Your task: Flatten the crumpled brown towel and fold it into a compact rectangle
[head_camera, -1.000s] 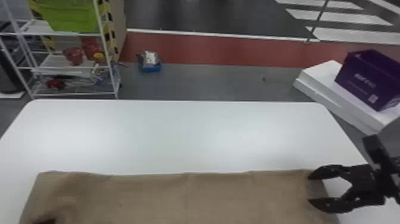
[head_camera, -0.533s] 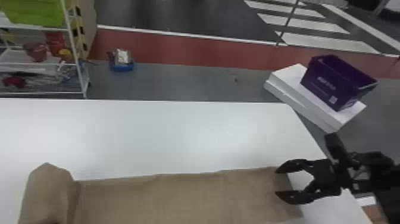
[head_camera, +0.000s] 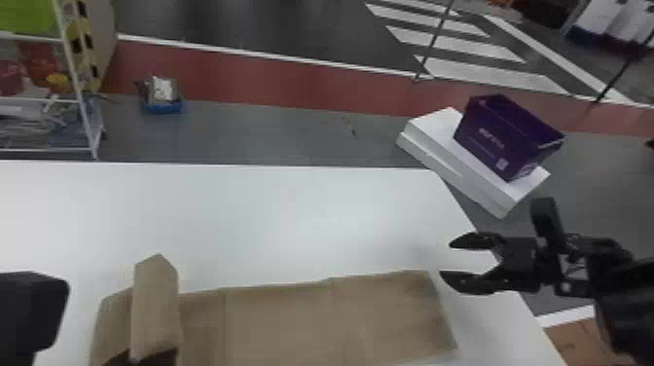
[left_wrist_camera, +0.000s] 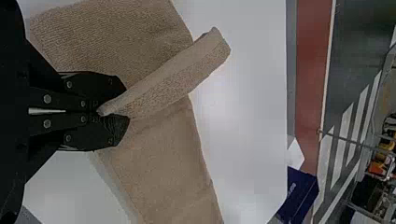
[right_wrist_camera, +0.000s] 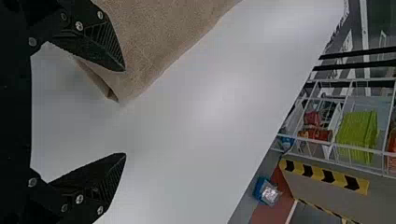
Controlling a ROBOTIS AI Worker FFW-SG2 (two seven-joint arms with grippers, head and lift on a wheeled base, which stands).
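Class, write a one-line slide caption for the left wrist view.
The left gripper pinches a narrow fold of the brown towel above the white table.

I see the brown towel (head_camera: pixel 379 316) as rough, matt cloth with a nubby pile. The surface (head_camera: pixel 272 219) looks smooth, with a soft sheen. My right gripper (head_camera: pixel 445 260) is matt black, its screws (right_wrist_camera: pixel 79 26) shiny metal, its pads (right_wrist_camera: pixel 108 41) ribbed.
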